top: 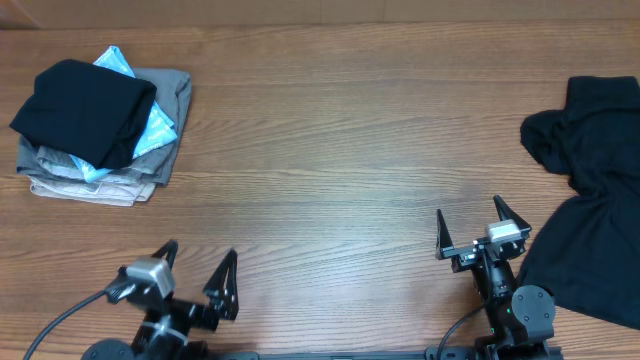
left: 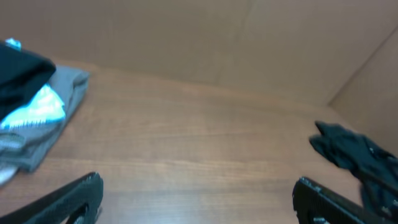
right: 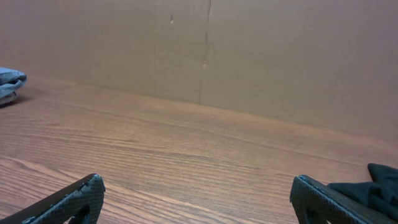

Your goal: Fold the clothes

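A crumpled black T-shirt (top: 592, 190) lies unfolded at the table's right edge; it also shows in the left wrist view (left: 357, 158) and at the right wrist view's corner (right: 376, 183). A folded black T-shirt (top: 85, 112) tops the stack at the far left and shows in the left wrist view (left: 18, 74). My left gripper (top: 198, 267) is open and empty near the front edge, left of centre (left: 198, 193). My right gripper (top: 468, 222) is open and empty just left of the crumpled shirt (right: 196, 194).
Under the folded black shirt lie a light-blue garment with white print (top: 155, 125) and grey and beige folded garments (top: 100, 180). A brown cardboard wall (right: 205, 50) stands behind the wooden table (top: 330, 160).
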`<state>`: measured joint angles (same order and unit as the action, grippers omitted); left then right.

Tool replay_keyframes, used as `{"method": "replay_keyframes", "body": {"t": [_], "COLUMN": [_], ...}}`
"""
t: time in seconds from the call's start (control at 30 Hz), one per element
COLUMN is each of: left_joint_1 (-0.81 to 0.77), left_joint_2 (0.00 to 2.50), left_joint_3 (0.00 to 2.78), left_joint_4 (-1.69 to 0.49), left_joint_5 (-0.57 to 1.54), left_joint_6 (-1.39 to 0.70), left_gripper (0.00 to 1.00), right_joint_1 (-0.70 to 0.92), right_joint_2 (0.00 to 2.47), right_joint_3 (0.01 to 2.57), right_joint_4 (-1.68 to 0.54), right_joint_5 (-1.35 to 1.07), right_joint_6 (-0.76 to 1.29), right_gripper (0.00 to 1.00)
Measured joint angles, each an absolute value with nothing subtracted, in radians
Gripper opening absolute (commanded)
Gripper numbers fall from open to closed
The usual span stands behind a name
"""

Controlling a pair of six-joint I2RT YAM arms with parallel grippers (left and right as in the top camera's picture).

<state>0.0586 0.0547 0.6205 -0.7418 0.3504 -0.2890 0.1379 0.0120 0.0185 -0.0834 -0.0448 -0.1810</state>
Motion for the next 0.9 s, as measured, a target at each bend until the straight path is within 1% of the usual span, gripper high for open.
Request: {"method": "replay_keyframes", "body": {"t": [0.2,0.47,0.6,0.7,0.9], "left_joint_1": [0.058,0.059,0.058,0.052,0.031], "left_joint_2": [0.02,0.017,0.017,0.017,0.017], "left_joint_3": [0.427,0.21,0.122,0.083,0.035], "left_joint_4": [-0.467,-0.185,-0.1,-0.088,-0.083], "left_joint_5": [0.312,0.163,0.117,0.099,0.091], "left_joint_6": [-0.288,-0.289,-0.287,-0.273,-0.178], "left_gripper": [1.0,1.0,1.0,1.0,1.0], "right_joint_1": [0.138,0.138,0.138,0.138,0.138], "right_joint_2": [0.012,0.012,0.012,0.012,0.012], "right_joint_3": [0.019,0.019,0.019,0.019,0.019], "right_joint_4": [-0.084,-0.084,-0.084,-0.084,-0.084], "right_joint_5": [-0.045,-0.045,-0.045,-0.045,-0.045], "right_joint_6": [-0.181,-0.183,-0.184,-0.184,-0.184], "right_gripper": [1.0,1.0,1.0,1.0,1.0]}}
